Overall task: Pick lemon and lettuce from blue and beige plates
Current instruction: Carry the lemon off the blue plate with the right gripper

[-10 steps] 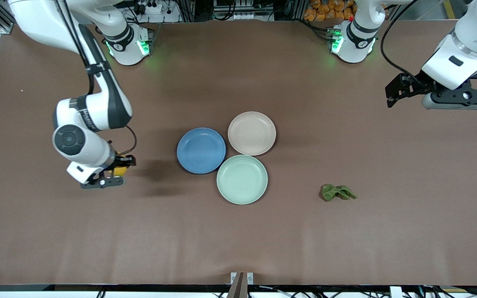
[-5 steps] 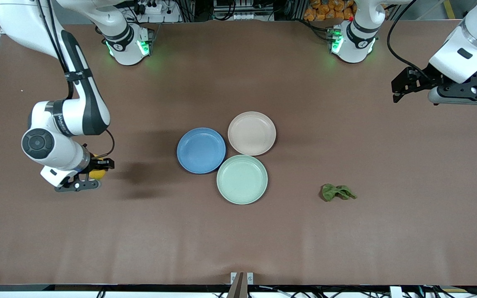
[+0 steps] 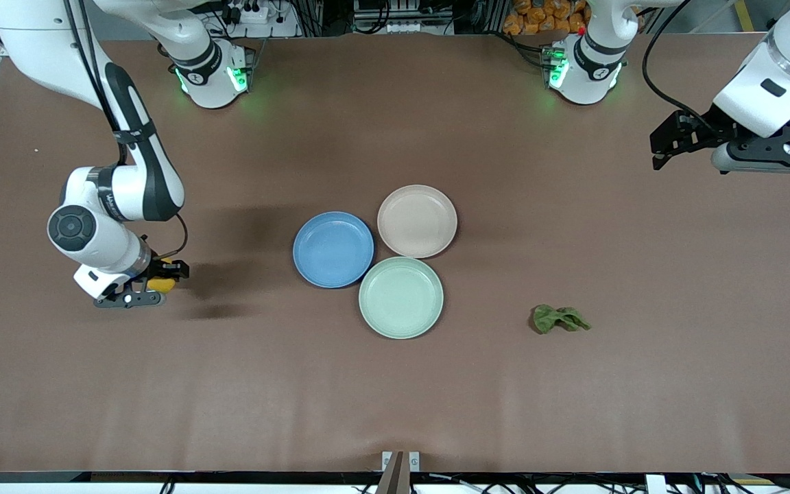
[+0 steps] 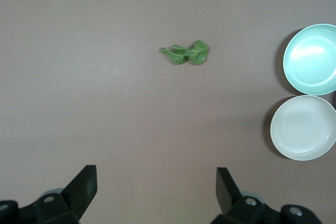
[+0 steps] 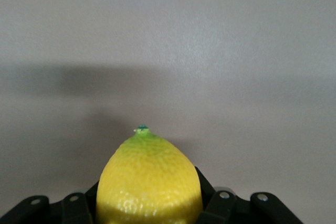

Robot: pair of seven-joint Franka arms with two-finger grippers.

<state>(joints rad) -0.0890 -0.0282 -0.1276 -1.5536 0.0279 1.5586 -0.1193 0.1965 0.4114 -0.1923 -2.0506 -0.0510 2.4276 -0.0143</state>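
My right gripper [image 3: 165, 278] is shut on the yellow lemon [image 3: 160, 284], low over bare table toward the right arm's end, away from the plates. The lemon [image 5: 148, 182] fills the space between its jaws in the right wrist view. The lettuce [image 3: 559, 319] lies on the table toward the left arm's end, beside the mint-green plate; it also shows in the left wrist view [image 4: 186, 53]. The blue plate [image 3: 333, 248] and the beige plate [image 3: 417, 221] are empty at the table's middle. My left gripper [image 3: 669, 143] is open and empty, raised over the left arm's end of the table.
A mint-green plate [image 3: 401, 297] touches the blue and beige plates, nearer to the front camera. In the left wrist view it [image 4: 311, 59] and the beige plate [image 4: 303, 127] show at the edge. The arm bases stand along the table's back edge.
My right gripper moved with the lemon away from the plates toward the right arm's end, then dropped lower. My left gripper rose and drew back a little. The lettuce and plates stayed put.
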